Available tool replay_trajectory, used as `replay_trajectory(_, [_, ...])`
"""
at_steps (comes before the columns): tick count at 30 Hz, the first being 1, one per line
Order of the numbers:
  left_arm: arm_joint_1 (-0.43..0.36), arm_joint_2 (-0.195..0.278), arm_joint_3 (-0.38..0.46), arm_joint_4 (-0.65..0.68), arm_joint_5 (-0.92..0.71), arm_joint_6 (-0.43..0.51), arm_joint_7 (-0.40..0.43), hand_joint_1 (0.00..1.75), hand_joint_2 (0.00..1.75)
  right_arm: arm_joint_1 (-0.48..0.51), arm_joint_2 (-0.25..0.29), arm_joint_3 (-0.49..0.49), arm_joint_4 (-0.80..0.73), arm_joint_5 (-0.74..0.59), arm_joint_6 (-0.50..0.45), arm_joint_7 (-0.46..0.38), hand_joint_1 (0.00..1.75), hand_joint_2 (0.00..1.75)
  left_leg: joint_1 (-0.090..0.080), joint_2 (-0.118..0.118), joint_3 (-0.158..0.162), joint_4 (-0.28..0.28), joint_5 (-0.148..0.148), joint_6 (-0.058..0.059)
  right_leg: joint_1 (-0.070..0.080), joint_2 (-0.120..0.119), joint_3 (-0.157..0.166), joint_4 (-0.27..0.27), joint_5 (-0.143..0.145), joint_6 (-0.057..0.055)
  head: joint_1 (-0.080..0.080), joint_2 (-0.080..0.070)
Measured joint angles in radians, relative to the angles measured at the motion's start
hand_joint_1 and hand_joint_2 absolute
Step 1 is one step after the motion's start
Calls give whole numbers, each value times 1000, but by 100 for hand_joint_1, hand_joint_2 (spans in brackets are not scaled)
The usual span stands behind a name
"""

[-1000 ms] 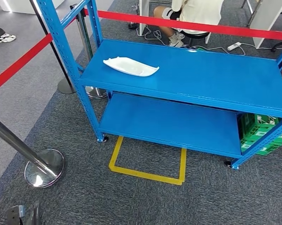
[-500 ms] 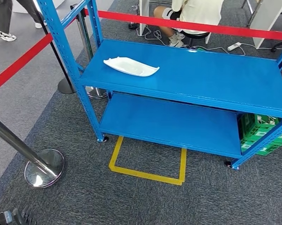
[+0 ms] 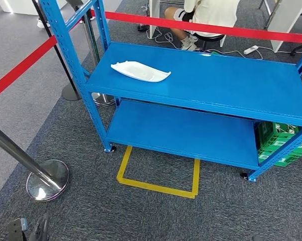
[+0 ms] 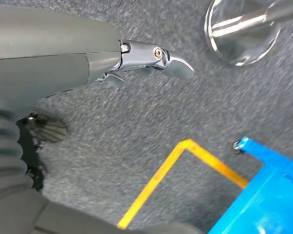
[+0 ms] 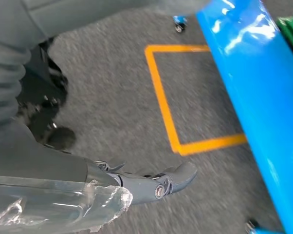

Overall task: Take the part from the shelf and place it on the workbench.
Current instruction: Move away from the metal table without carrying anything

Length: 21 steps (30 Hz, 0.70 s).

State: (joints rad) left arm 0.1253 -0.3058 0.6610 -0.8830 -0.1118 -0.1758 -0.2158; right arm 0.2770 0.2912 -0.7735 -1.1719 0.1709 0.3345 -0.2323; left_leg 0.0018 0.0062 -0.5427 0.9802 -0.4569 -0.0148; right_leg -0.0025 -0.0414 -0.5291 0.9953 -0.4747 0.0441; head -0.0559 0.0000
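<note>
The part [image 3: 140, 71] is a flat white curved piece lying on the upper level of the blue shelf [image 3: 225, 85], toward its left end. My left hand [image 3: 28, 232] hangs low at the picture's bottom left, far from the shelf. In the left wrist view that hand [image 4: 64, 53] holds nothing, one finger [image 4: 156, 54] stretched out over the carpet. My right hand [image 5: 100, 185] also hangs over the carpet in front of the shelf, fingers apart and holding nothing.
A yellow tape square [image 3: 159, 187] marks the carpet in front of the shelf. A chrome stanchion base [image 3: 47, 179] stands at left, and red rope [image 3: 202, 27] runs behind the shelf. Green crates [image 3: 282, 143] sit at the right end. A person [image 3: 210, 12] sits beyond the rope.
My left hand has shifted slightly at the bottom left edge. A person walking at the far upper left has moved to the right. The part and shelf have not moved.
</note>
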Motion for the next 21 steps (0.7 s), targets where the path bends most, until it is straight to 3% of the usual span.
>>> replay_trajectory(3, [3, 15, -47, 27, 8, 14, 17, 0, 175, -10, -13, 58, 52, -14, -28, 19, 0, 175, 0, 0, 0, 0, 0, 0, 0, 0, 0, 0, 0, 0, 0, 0])
replay_trajectory(7, [8, 39, -110, 67, 19, 32, 39, 0, 0, -19, -35, 132, 121, -30, -61, 42, 0, 0, 0, 0, 0, 0, 0, 0, 0, 0, 0, 0, 0, 0, 0, 0])
replay_trajectory(21, [25, 151, -353, 242, 63, 100, 121, 0, 0, -60, -145, 414, 408, -96, -189, 132, 0, 0, 0, 0, 0, 0, 0, 0, 0, 0, 0, 0, 0, 0, 0, 0])
